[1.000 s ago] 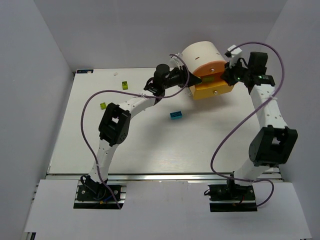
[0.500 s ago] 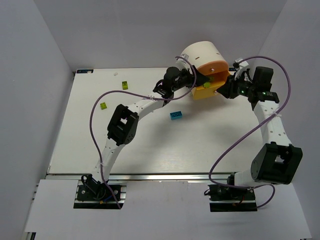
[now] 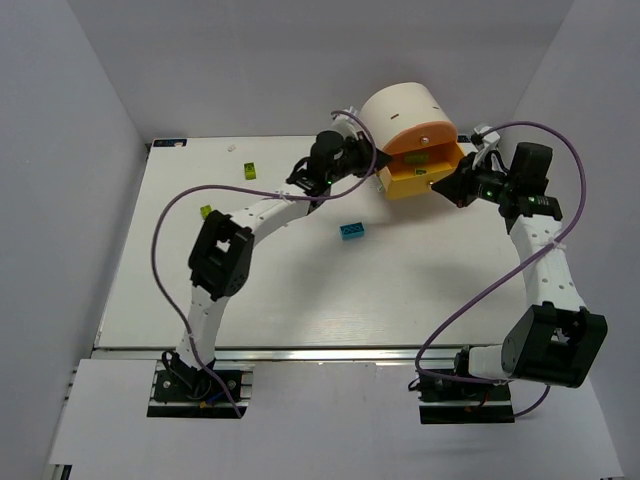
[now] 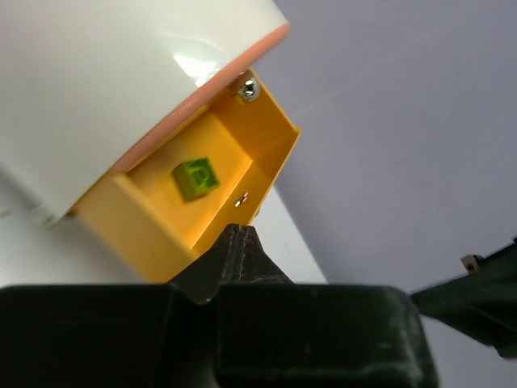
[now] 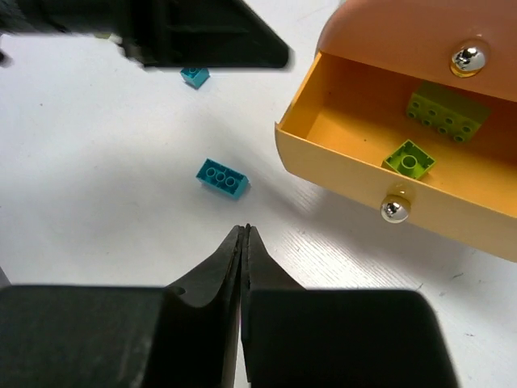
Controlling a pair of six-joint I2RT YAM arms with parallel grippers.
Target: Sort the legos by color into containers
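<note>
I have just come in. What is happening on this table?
Two robot arms work at a cream drawer cabinet, sorting by color. The yellow drawer is open and holds two lime bricks. The left gripper and the right gripper hang beside it, both shut and empty. Two cyan bricks and two yellow-green pieces lie loose on the table.

The yellow drawer (image 3: 420,180) stood pulled out of the cream cabinet (image 3: 400,105), open from above at its front, with the orange drawer (image 3: 420,135) overhanging its back. The left gripper (image 3: 378,160) crowded one side, and the right gripper (image 3: 452,192) was near the knobbed front. One cyan brick (image 3: 351,230) lay on the open table (image 3: 300,290) between the arms.
</note>
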